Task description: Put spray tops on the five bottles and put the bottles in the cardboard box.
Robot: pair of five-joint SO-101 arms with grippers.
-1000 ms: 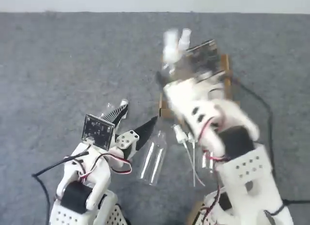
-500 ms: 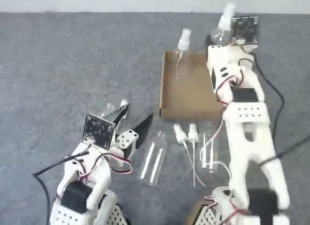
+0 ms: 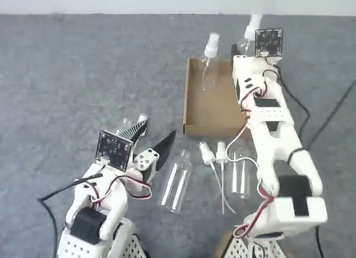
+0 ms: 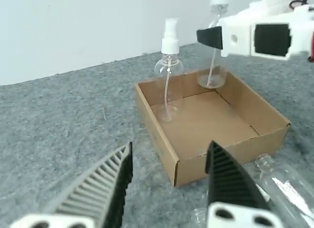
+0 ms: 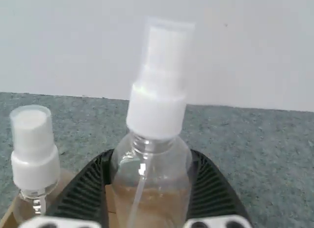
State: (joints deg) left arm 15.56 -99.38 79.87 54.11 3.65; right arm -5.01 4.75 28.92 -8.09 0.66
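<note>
Over the box's (image 3: 219, 110) 1 o'clock corner, the right gripper (image 5: 147, 193) was clenched on a capped bottle (image 5: 153, 139) — its base seemingly down inside the wall. A second capped bottle (image 3: 210, 60) stood near 11 o'clock. Letting go off-plumb could topple the held one into that neighbour, and a jaw pulling back might snag the wall. The left gripper (image 3: 158, 130) hung spread — empty — beside an uncapped bottle (image 3: 177, 180).
</note>
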